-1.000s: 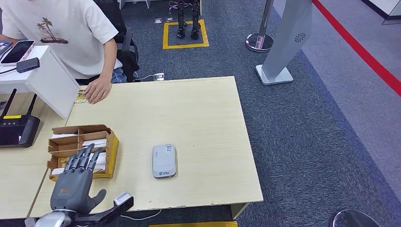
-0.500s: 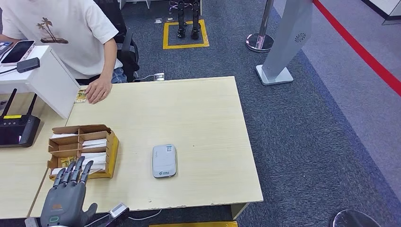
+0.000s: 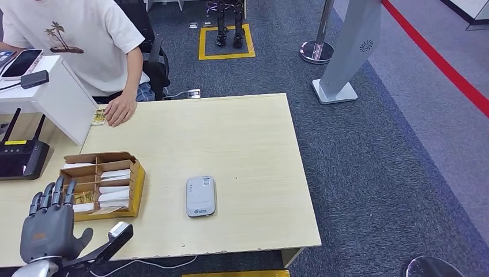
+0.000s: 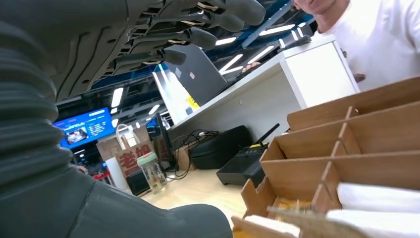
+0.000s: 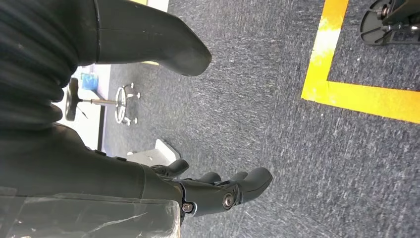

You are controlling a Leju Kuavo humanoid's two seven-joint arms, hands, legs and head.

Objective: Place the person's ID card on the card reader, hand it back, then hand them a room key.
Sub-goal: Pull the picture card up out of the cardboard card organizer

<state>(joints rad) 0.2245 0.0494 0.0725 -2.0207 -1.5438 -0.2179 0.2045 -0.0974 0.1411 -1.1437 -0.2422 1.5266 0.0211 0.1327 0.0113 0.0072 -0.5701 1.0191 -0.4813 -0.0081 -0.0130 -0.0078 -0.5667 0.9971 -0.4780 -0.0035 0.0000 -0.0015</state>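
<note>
Left hand: dark grey, segmented fingers, thick thumb, small orange marking on back. Silver wrist cuff below it. Black bracket with small grey camera module juts from wrist; thin cable trails beneath.

Left wrist view: ribbed grey cover, smooth thick grey thumb, darker jointed fingers.

Right hand: black ribbed cover, smooth grey thumb, dark fingers with round silver screw at knuckle, clear plastic film over lower part.
</note>
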